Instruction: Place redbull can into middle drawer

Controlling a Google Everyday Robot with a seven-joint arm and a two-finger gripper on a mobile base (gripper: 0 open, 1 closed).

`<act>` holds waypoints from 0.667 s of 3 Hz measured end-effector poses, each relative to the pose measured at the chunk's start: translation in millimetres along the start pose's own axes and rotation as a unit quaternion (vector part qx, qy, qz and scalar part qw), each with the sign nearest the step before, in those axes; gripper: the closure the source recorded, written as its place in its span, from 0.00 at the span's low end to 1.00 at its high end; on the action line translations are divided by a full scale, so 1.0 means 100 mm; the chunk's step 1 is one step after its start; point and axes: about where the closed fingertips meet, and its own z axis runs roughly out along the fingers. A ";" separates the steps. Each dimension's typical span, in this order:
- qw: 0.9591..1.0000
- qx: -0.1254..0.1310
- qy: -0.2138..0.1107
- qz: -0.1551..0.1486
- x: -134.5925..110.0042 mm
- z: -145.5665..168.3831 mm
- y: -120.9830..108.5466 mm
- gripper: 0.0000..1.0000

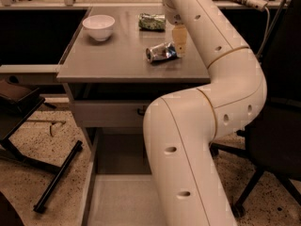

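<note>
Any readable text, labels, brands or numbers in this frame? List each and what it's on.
None readable.
redbull can, lying on its side: markings too blurred.
green-patterned can behind it: print too blurred.
gripper, just right of the redbull can: no marking visible.

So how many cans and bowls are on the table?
Cans: 2, the redbull can and the green can
Bowls: 1, the bowl
Total: 3 on the table
The gripper hangs just right of the redbull can.

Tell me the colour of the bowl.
Plain white bowl, camera view; the hand hovers beside the lying redbull can.
</note>
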 end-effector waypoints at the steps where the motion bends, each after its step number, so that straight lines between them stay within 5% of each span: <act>1: 1.000 -0.009 0.001 -0.004 0.07 0.08 0.05 0.00; 2: 1.000 -0.022 -0.013 -0.011 0.04 0.22 0.12 0.00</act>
